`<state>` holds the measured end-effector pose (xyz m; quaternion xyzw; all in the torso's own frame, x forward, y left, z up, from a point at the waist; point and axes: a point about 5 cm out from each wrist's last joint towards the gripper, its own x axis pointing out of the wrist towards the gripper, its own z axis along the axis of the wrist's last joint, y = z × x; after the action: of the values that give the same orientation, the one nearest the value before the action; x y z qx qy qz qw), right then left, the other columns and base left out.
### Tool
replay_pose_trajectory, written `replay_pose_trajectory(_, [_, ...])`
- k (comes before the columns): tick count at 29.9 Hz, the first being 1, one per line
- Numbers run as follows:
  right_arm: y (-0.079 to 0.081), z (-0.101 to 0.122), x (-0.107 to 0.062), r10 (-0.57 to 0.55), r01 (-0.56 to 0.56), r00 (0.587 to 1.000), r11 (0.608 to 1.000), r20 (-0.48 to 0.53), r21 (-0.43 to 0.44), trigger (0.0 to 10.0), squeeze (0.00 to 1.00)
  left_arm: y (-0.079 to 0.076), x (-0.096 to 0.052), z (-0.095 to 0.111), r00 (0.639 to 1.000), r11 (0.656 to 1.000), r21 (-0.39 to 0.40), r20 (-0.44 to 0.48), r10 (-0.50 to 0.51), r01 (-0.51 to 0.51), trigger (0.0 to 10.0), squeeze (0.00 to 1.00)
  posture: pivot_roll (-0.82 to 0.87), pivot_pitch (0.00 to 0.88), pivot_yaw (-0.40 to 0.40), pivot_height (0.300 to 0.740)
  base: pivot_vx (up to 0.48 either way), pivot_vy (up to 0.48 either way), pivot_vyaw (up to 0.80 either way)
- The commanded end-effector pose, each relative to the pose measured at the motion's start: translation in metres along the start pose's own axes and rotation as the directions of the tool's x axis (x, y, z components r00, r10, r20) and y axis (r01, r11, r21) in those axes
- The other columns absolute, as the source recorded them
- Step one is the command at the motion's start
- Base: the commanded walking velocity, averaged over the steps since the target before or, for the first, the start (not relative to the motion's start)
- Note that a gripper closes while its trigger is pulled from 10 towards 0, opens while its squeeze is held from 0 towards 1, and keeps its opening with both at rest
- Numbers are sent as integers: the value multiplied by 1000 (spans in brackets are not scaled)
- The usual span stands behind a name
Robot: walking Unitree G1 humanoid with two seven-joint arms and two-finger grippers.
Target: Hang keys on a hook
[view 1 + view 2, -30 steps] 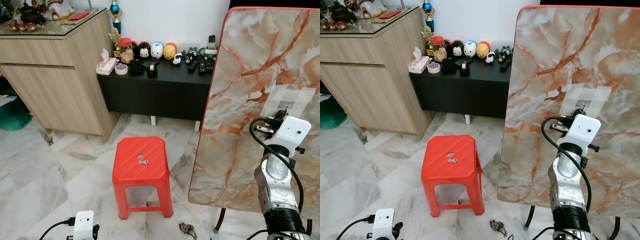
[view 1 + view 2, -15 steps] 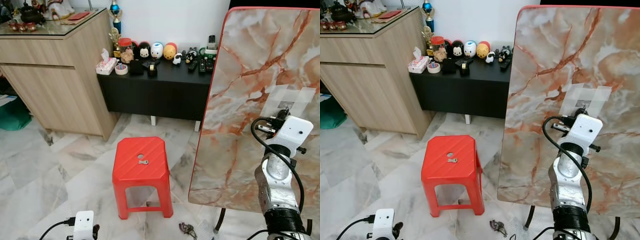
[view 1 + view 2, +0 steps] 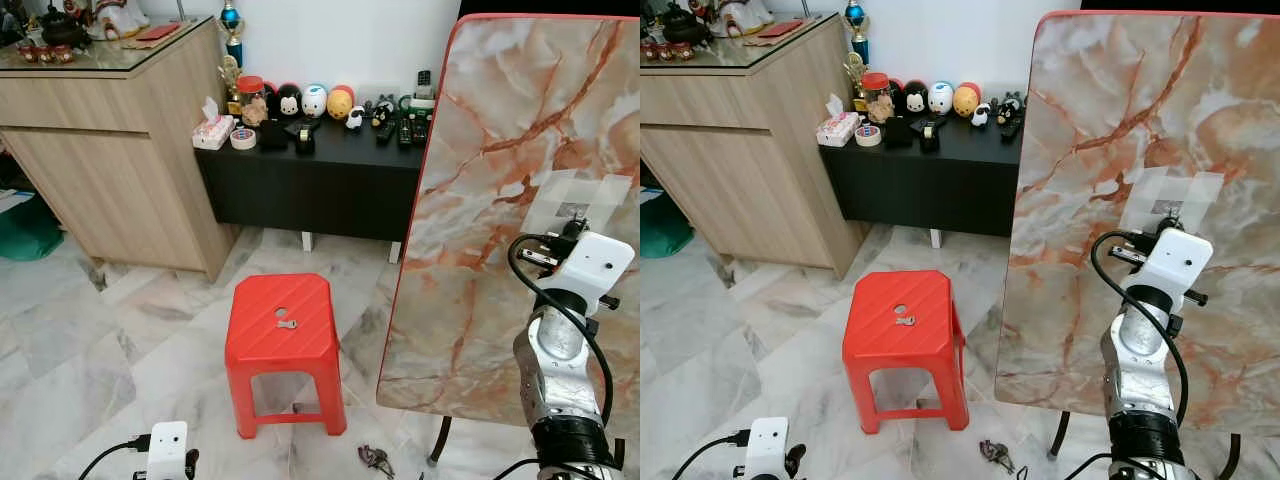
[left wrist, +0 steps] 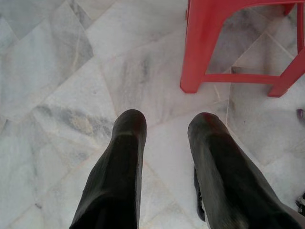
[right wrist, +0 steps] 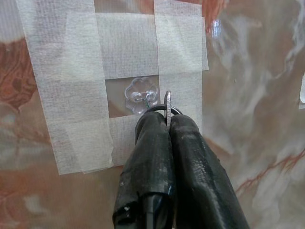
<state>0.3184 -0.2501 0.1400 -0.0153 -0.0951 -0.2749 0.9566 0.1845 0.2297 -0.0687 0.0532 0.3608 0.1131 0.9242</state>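
Marble floor tiles (image 3: 90, 340) run under a red stool (image 3: 284, 335), the landmark for what follows. Head views: a small metal piece (image 3: 288, 323) lies on the stool's seat, and a bunch of keys (image 3: 376, 459) lies on the floor just beyond the stool's front leg, toward my right arm. Behind the stool stands a black cabinet (image 3: 320, 180) carrying toys and remotes; beside that, a wooden sideboard (image 3: 110, 150). Right of the stool an upended marble tabletop (image 3: 500, 200) stands on edge, bearing a patch of white tape (image 3: 578, 200). My right gripper (image 3: 572, 226) is raised against that patch. My left gripper (image 3: 168, 452) hangs low, near the floor in front of the stool.

Left wrist view: my left fingers (image 4: 119, 171) are apart, holding nothing, above the floor near the stool's legs.

Right wrist view: my right fingers (image 5: 155, 143) are pressed together on a thin key (image 5: 167, 107) with its ring, held at a clear flower-shaped hook (image 5: 140, 95) framed by the tape.
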Motion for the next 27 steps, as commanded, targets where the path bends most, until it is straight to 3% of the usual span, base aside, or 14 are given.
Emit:
replay_pose_trajectory(1, [-2,3,4,-12,12,1000,1000,2,11,10000,0,5,0,-1,1000,1000,21,-6,14,-14,10000,0,1,0,31,740,0,0,0])
replay_pose_trajectory(17, [6,-9,4,46,-46,996,999,-78,-9,10000,0,6,0,-1,1000,999,29,-3,21,-21,10000,0,3,0,32,740,0,0,0])
replay_pose_trajectory(27, [6,-8,5,54,-54,996,999,-77,-4,10000,0,6,0,-1,1000,999,33,-3,24,-24,10000,0,4,0,32,740,0,0,0])
